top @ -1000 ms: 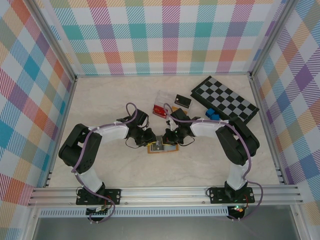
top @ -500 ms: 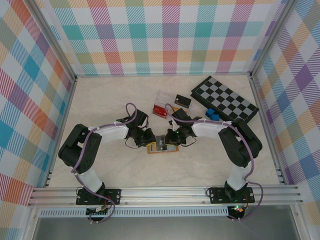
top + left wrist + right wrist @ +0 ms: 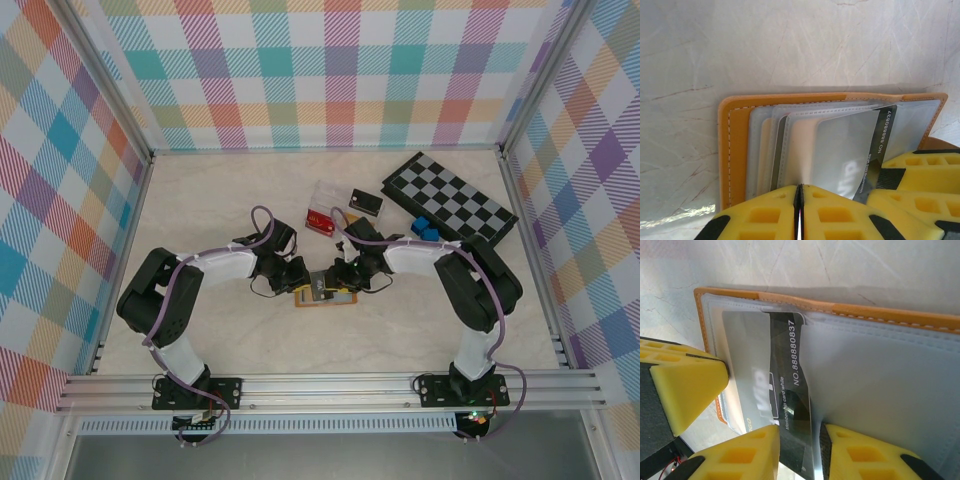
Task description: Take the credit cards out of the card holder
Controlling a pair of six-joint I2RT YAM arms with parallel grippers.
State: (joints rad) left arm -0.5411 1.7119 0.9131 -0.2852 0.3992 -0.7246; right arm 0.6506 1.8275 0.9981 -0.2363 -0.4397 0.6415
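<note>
dark card [image 3: 790,390]: partly behind frosted pocket [image 3: 745,350] | card holder [image 3: 880,315]: right side cut off

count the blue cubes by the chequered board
2. One blue cube sits at the chequered board's near-left edge; the second is right beside it, lower in the top view. Another could hide behind them.

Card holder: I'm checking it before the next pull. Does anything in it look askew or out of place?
Yes. The dark card sits crooked in the card holder, partly slid out of its clear sleeve, its lower end between the right gripper's open fingers.
</note>
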